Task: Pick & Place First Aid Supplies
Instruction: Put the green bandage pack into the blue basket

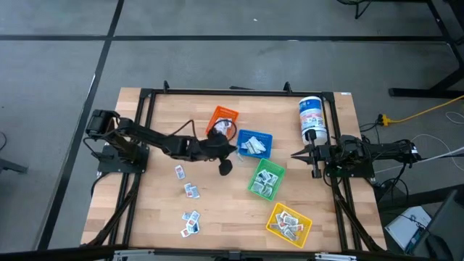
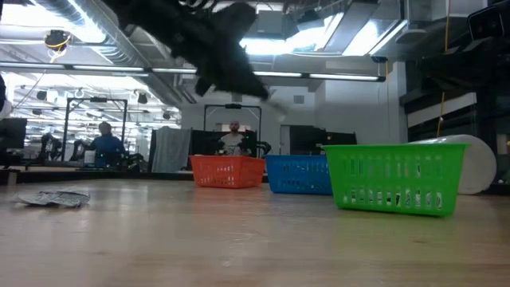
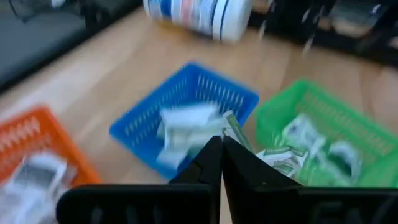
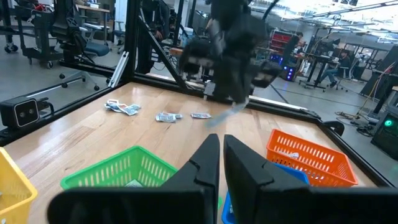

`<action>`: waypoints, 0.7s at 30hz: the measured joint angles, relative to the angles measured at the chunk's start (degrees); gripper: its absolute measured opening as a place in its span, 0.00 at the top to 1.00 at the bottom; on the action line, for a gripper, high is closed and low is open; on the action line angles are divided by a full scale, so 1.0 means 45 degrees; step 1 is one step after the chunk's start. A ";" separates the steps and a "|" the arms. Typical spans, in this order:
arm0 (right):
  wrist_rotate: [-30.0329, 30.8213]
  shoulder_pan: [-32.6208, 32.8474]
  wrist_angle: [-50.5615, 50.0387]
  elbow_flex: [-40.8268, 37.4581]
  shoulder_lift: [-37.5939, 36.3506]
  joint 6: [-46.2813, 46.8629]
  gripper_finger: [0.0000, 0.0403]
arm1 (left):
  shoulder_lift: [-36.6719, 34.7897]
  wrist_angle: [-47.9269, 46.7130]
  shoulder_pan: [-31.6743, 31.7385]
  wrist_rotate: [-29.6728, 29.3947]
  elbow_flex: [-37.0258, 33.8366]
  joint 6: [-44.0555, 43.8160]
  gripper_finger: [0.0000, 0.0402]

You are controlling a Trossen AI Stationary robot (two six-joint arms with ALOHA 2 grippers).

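1. Green bin stands nearest on the tabletop.
2. Left end effector, fingers together, holds a small packet, near the blue bin.
3. Loose packets remain; approach them low, fingers apart.
4. Right end effector waits, nearly together.

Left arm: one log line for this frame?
left gripper: fingers shut, beside blue plastic bin | right gripper: waiting at table's right | loose white packets: on table

Loose packets left of bins
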 joint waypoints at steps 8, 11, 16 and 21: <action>0.0000 0.0002 0.0003 0.0000 -0.0003 0.0003 0.94 | 0.0063 0.2826 0.0651 -0.0014 0.0007 0.1230 0.99; 0.0000 0.0005 0.0003 0.0000 0.0000 0.0000 0.94 | 0.0363 0.3894 0.0866 0.0217 0.0010 0.1610 1.00; 0.0000 0.0000 0.0003 0.0000 0.0000 0.0000 0.94 | 0.1198 0.4990 0.0928 0.0455 0.0015 0.2085 0.99; -0.0001 0.0001 -0.0001 0.0000 -0.0002 0.0001 0.94 | 0.1900 0.5867 0.1086 0.0185 0.0005 0.2228 0.99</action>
